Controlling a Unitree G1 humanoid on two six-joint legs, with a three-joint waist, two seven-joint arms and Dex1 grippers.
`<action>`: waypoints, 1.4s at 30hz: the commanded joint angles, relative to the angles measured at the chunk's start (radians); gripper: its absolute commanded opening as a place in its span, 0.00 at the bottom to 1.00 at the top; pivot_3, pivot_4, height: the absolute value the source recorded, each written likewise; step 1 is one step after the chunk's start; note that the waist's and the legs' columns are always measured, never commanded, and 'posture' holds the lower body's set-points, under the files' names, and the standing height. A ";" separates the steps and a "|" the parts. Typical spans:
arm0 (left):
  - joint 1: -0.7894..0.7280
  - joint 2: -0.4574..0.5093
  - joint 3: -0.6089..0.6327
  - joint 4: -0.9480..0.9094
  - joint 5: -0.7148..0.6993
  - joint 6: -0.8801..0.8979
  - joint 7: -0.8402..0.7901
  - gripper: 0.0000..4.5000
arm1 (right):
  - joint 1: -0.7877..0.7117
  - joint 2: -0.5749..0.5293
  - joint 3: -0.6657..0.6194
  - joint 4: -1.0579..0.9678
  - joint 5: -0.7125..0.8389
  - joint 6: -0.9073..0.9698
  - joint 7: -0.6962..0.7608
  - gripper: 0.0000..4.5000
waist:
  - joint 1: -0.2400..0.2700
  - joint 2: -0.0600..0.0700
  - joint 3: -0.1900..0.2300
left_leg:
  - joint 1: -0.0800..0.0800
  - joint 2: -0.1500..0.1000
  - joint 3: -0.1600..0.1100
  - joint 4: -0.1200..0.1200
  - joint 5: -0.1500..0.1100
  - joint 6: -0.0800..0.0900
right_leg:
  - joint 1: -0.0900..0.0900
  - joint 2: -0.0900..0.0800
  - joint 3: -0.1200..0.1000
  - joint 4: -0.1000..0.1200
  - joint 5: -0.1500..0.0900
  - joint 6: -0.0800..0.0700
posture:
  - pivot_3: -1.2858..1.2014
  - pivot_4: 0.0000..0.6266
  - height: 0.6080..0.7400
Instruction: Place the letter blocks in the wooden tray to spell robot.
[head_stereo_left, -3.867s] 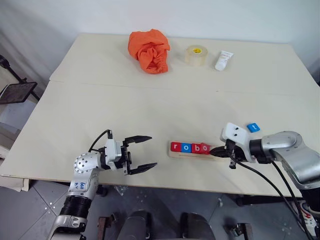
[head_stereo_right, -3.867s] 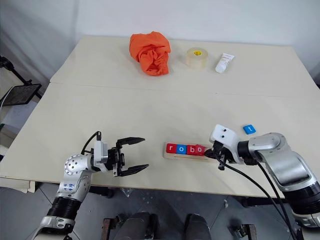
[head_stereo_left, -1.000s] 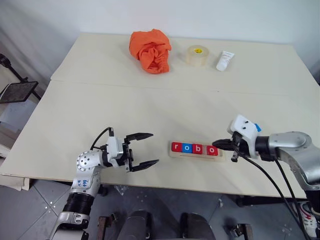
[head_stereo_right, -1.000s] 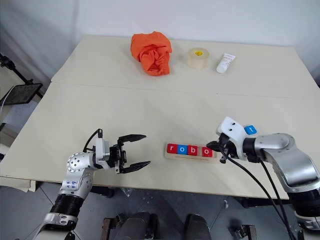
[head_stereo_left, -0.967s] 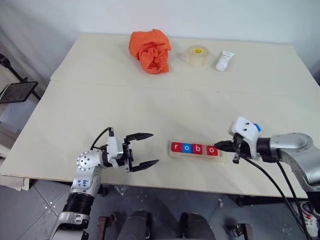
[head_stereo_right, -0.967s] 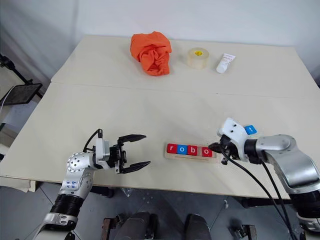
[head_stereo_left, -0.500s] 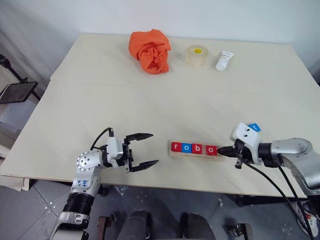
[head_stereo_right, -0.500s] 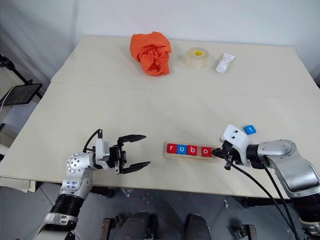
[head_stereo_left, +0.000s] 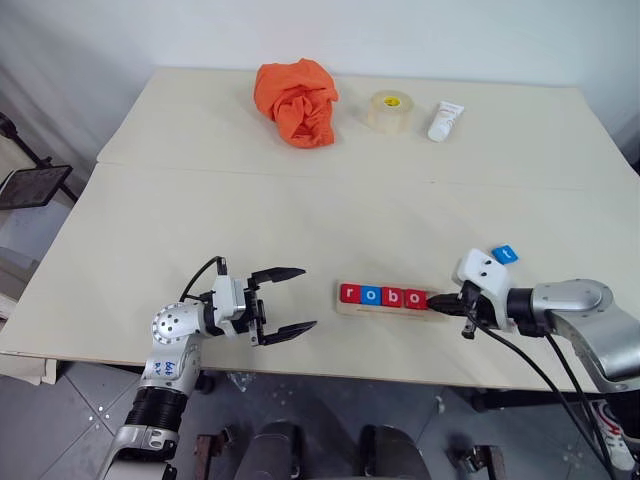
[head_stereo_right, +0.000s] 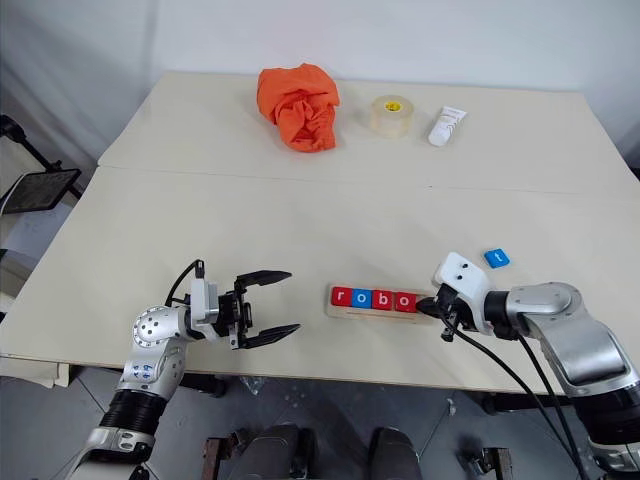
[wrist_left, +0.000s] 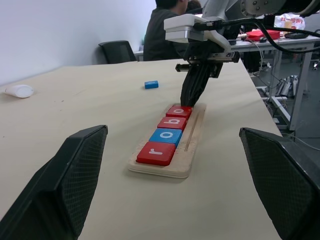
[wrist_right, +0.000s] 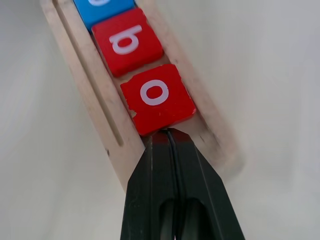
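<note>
The wooden tray (head_stereo_left: 388, 312) lies near the table's front edge. Four letter blocks sit in it in a row: red r (head_stereo_left: 349, 293), blue o (head_stereo_left: 371, 295), red b (head_stereo_left: 394, 297) and red o (head_stereo_left: 416, 299). A blue t block (head_stereo_left: 505, 254) lies loose on the table, behind and to the right of the tray. My right gripper (head_stereo_left: 438, 306) is shut with nothing in it. Its tip (wrist_right: 167, 134) presses against the outer edge of the red o (wrist_right: 157, 97) at the tray's right end. My left gripper (head_stereo_left: 290, 300) hovers open left of the tray, holding nothing.
At the table's far side lie a crumpled orange cloth (head_stereo_left: 296, 100), a roll of clear tape (head_stereo_left: 390, 110) and a small white tube (head_stereo_left: 444, 120). A seam (head_stereo_left: 330, 176) crosses the table between them and the tray. The front edge is just below the tray.
Four tiles showed beside the right gripper at first; all four still lie in the tray. The shut right gripper sank slightly to the red o's outer edge. The left arm stayed still.
</note>
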 joint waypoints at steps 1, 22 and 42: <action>0.007 0.004 0.003 -0.026 0.001 -0.016 0.001 1.00 | -0.017 0.014 0.006 -0.015 0.008 0.003 0.002 0.00 | 0.000 0.000 0.000 | 0.000 0.000 0.000 0.000 0.000 0.000 | 0.000 0.000 0.000 0.000 0.000 0.000 | 0.52 0.24 1.00; -0.016 0.004 0.001 -0.007 0.002 -0.016 -0.004 1.00 | -0.041 0.016 0.010 0.008 -0.006 -0.016 0.008 0.00 | 0.001 0.000 0.000 | 0.000 0.000 0.000 0.000 0.000 0.000 | 0.000 0.000 0.000 0.000 0.000 0.000 | 0.52 0.24 1.00; -0.056 0.034 0.026 0.097 -0.013 -0.027 -0.093 1.00 | 0.296 0.001 -0.517 0.000 0.097 -0.108 -0.041 0.74 | 0.008 0.000 0.000 | 0.000 -0.002 -0.001 0.000 0.000 0.001 | 0.001 -0.001 0.000 0.000 0.000 0.000 | 0.52 0.24 1.00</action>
